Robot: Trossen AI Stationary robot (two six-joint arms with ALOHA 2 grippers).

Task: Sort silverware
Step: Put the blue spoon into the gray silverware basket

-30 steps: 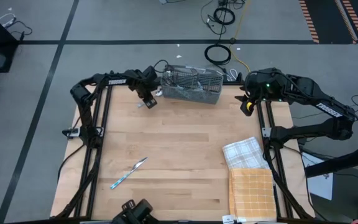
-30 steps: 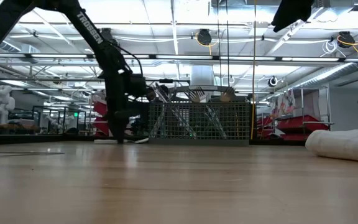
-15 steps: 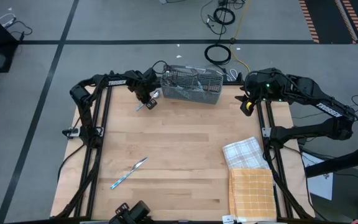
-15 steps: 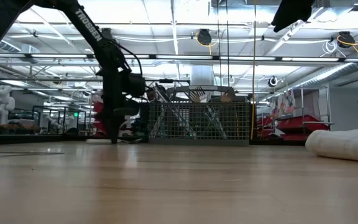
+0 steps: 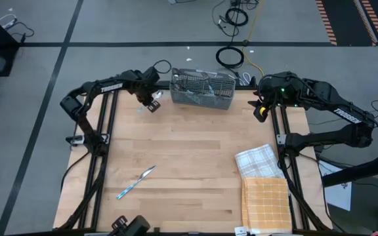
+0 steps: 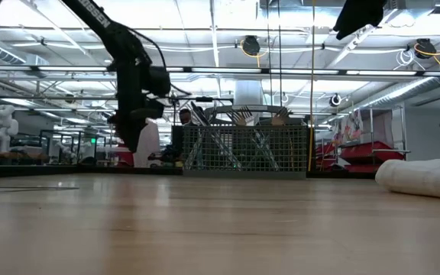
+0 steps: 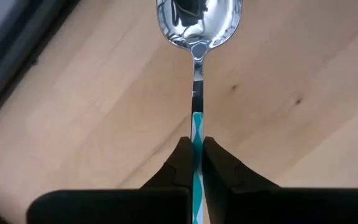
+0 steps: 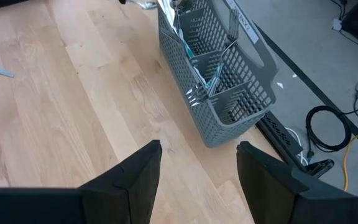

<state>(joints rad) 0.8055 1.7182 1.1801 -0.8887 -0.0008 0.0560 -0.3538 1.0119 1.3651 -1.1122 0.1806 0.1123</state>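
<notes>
My left gripper point(image 5: 151, 102) hangs over the table's far left part, just left of the grey wire-mesh caddy point(image 5: 202, 88), and is shut on a spoon point(image 7: 197, 37) with a shiny bowl and a light blue patterned handle. More silverware stands in the caddy's compartments point(image 8: 213, 68). One knife point(image 5: 136, 181) lies flat on the wood in the near left area. My right gripper point(image 8: 197, 158) waits open and holding nothing above the far right corner point(image 5: 262, 108), looking toward the caddy. My left gripper pinches the spoon's blue patterned handle point(image 7: 197, 134) between its two fingers, which come from above and point down. The handle runs crosswise to the fingers. The spoon is held about level between their tips with its bowl point(image 6: 148, 145) out to one side, a little way above the table.
Two folded towels lie at the table's right side, a white checked one point(image 5: 258, 160) and an orange one point(image 5: 266, 203). The caddy point(image 6: 243, 149) stands at the far edge. Bare wood point(image 5: 189, 151) spreads across the middle. Cables lie on the floor beyond the far edge.
My left gripper has risen from table level beside the caddy's left end and shifted a little toward the table's left edge, having shut. The spoon has come up with it and now is off the wood.
</notes>
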